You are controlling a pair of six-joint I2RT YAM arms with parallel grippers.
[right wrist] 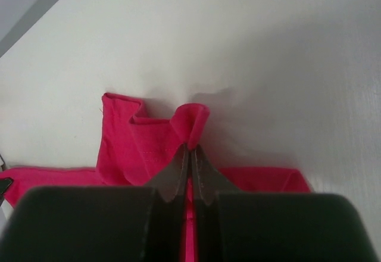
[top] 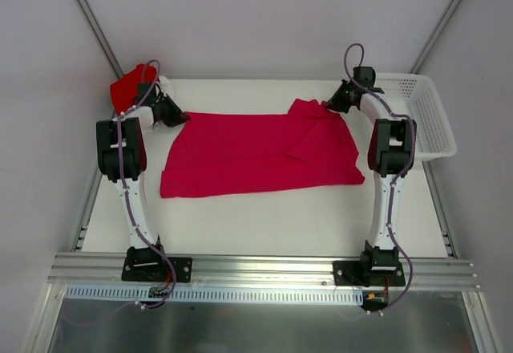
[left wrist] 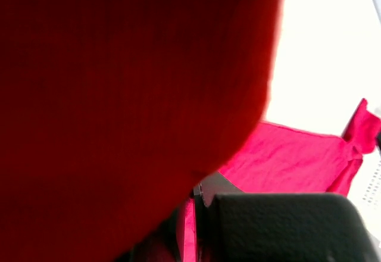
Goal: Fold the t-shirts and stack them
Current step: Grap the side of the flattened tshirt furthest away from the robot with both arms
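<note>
A crimson-pink t-shirt lies spread flat across the middle of the table. My left gripper is at its far left corner; in the left wrist view a strip of the pink cloth sits between the shut jaws. My right gripper is at the far right corner and is shut on a raised fold of the same shirt. A bright red shirt sits folded at the far left corner and fills the left wrist view as a blur. A white shirt shows under the red one; a blue shirt is out of view.
A white plastic mesh basket stands at the table's far right edge, just beyond the right arm. The white table shows bare in front of the shirt. Grey walls close in at the back and on both sides.
</note>
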